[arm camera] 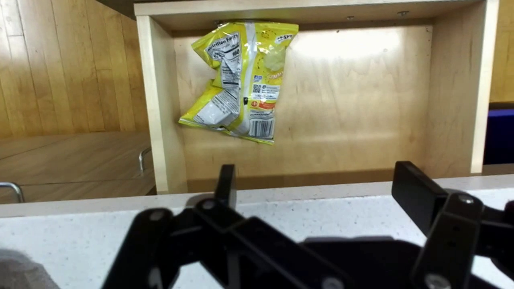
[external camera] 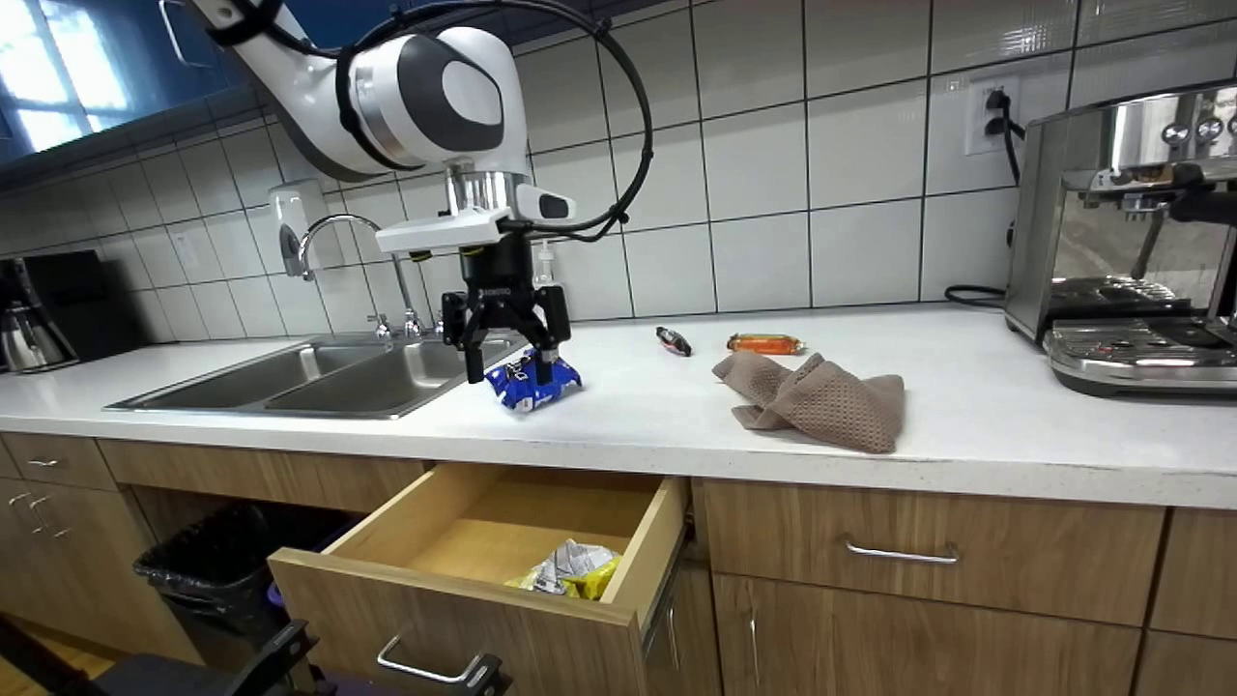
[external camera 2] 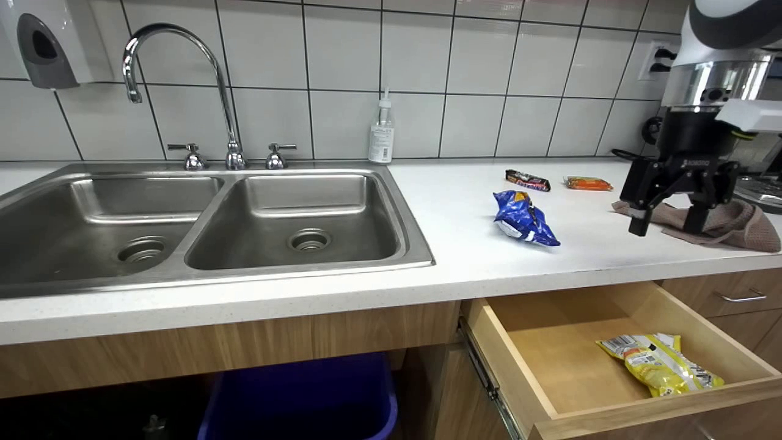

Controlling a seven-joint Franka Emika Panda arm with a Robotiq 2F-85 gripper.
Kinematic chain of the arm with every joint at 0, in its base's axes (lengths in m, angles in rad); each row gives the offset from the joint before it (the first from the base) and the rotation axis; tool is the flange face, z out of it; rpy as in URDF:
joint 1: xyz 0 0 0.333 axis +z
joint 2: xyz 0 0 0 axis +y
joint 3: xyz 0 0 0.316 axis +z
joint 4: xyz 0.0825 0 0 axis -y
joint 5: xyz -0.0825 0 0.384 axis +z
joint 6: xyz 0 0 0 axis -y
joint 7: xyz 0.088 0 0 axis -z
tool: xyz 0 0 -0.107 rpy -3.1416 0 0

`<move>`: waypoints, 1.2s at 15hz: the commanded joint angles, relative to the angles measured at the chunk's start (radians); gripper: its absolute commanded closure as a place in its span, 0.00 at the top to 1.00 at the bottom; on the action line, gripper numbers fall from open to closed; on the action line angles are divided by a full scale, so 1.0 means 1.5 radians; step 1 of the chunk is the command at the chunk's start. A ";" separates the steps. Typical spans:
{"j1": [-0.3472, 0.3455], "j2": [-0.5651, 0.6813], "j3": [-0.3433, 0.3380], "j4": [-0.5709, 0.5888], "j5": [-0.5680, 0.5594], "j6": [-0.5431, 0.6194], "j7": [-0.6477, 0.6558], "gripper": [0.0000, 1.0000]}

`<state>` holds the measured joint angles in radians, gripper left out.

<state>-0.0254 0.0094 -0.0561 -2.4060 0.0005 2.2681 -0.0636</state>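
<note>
My gripper is open and empty, its fingers pointing down, in both exterior views (external camera: 510, 375) (external camera 2: 667, 228). In the wrist view the spread fingertips (arm camera: 315, 174) are over the front edge of the white counter. Below is a pulled-out wooden drawer (external camera: 474, 527) (external camera 2: 562, 360) (arm camera: 353, 108). A crumpled yellow chip bag (external camera: 572, 568) (external camera 2: 663, 363) (arm camera: 249, 84) lies inside it. A blue chip bag (external camera: 525, 394) (external camera 2: 524, 219) lies on the counter near the sink, apart from the gripper. A brown cloth (external camera: 821, 404) (external camera 2: 742, 223) (arm camera: 24, 275) lies rumpled on the counter.
A dark wrapped bar (external camera: 674, 340) (external camera 2: 528, 180) and an orange packet (external camera: 764, 344) (external camera 2: 588, 183) lie farther back. A double sink (external camera: 396, 377) (external camera 2: 421, 250) with faucet, a soap bottle (external camera 2: 382, 134), a coffee machine (external camera: 1140, 242) and a blue bin (external camera 2: 299, 397) stand around.
</note>
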 commanded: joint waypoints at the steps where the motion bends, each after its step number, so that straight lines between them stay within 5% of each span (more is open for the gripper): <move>1: 0.007 0.040 0.017 0.065 0.029 -0.037 -0.019 1.00; 18: 0.015 0.221 0.068 0.297 0.155 -0.061 -0.003 1.00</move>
<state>0.0064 0.2839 0.0288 -2.0523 0.1989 2.2261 -0.0653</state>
